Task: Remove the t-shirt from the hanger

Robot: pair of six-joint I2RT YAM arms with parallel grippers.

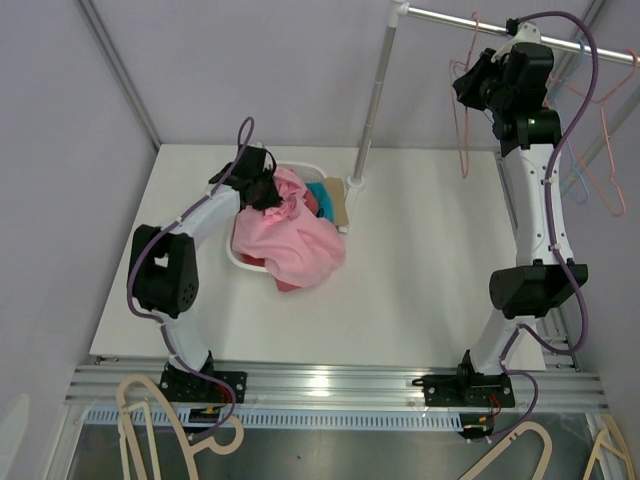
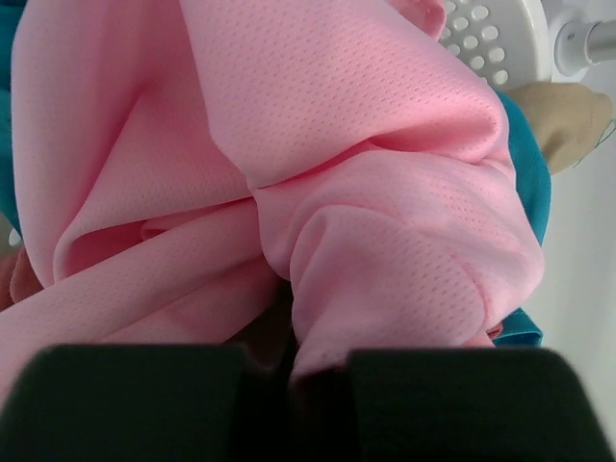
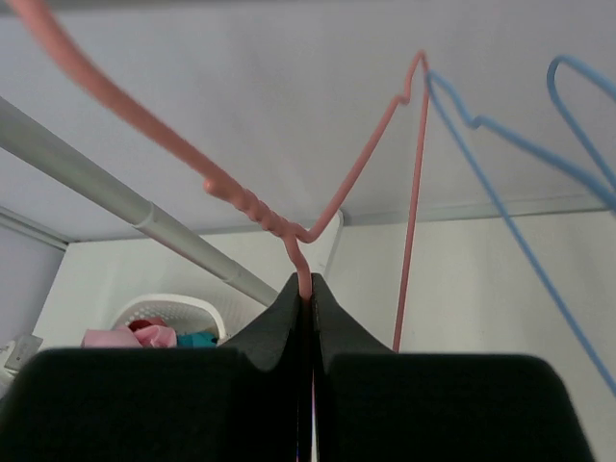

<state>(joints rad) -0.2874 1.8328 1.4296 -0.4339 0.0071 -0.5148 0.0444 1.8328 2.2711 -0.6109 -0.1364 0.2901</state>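
Over basket (image 2: 486, 34), left pincer (image 2: 289, 371) gripping t-shirt (image 2: 366, 144), right pincer (image 3: 306, 298) gripping hanger (image 3: 241, 197)

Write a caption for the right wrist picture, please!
Black fingers pinch a bare pink hanger beside a blue one, rail behind.

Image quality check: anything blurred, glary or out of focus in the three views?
Top external: sharp, evenly lit, slight glare on the aluminium rail. Left wrist: pink t-shirt weave crisp, left fingers a dark blur. Right wrist: right fingers soft and dark, pink hanger in focus.
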